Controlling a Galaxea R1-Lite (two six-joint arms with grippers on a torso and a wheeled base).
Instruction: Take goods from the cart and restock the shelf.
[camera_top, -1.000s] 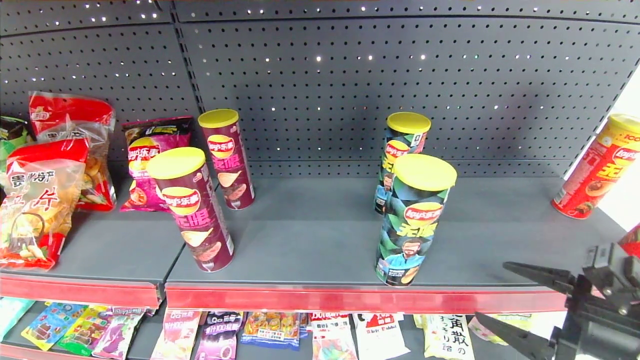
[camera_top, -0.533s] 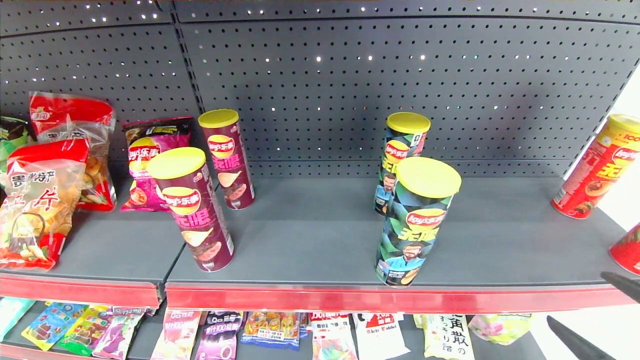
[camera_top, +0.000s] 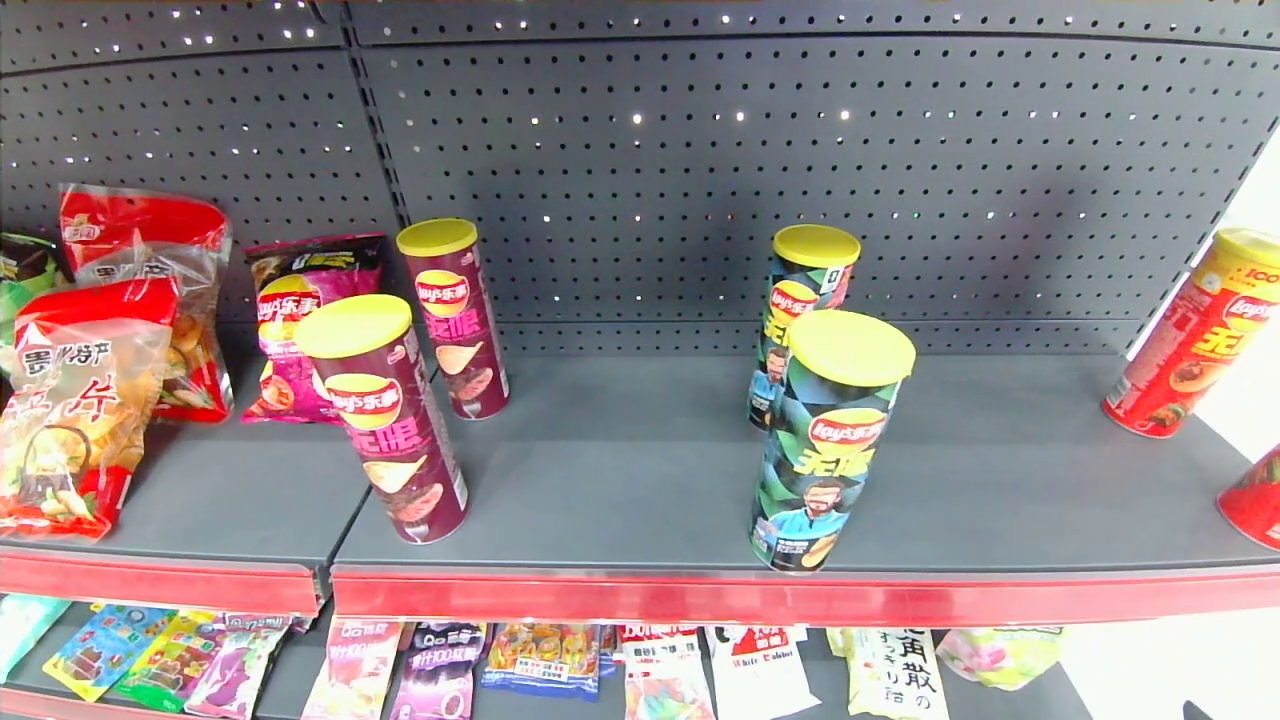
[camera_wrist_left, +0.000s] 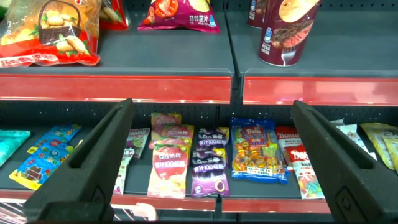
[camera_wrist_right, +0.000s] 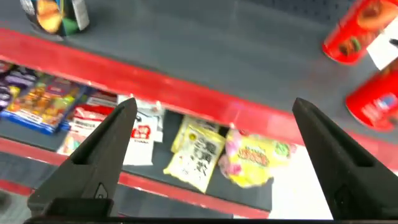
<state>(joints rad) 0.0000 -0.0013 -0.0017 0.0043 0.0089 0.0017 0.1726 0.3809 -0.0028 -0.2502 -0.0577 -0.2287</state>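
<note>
On the grey shelf (camera_top: 640, 470) stand two dark green chip cans with yellow lids, one at the front edge (camera_top: 830, 440) and one behind it (camera_top: 805, 300). Two maroon cans (camera_top: 385, 415) (camera_top: 455, 315) stand to the left, and two red cans (camera_top: 1195, 335) (camera_top: 1250, 500) are at the far right. My right gripper (camera_wrist_right: 214, 155) is open and empty, in front of and below the shelf's red lip (camera_wrist_right: 186, 87), with the red cans (camera_wrist_right: 364, 31) (camera_wrist_right: 376, 102) beyond it. My left gripper (camera_wrist_left: 211, 162) is open and empty, low before the lower shelf, under a maroon can (camera_wrist_left: 286, 34).
Snack bags (camera_top: 90, 390) (camera_top: 300, 320) fill the shelf's left end. Small packets (camera_wrist_left: 205, 162) (camera_wrist_right: 199, 149) lie in a row on the lower shelf. Bare shelf lies between the maroon and green cans and right of the green ones. A perforated back panel (camera_top: 700, 180) closes the rear.
My right gripper has drawn back down and to the right, leaving the head view. The front green can rocked slightly to the right and stands straight again.
</note>
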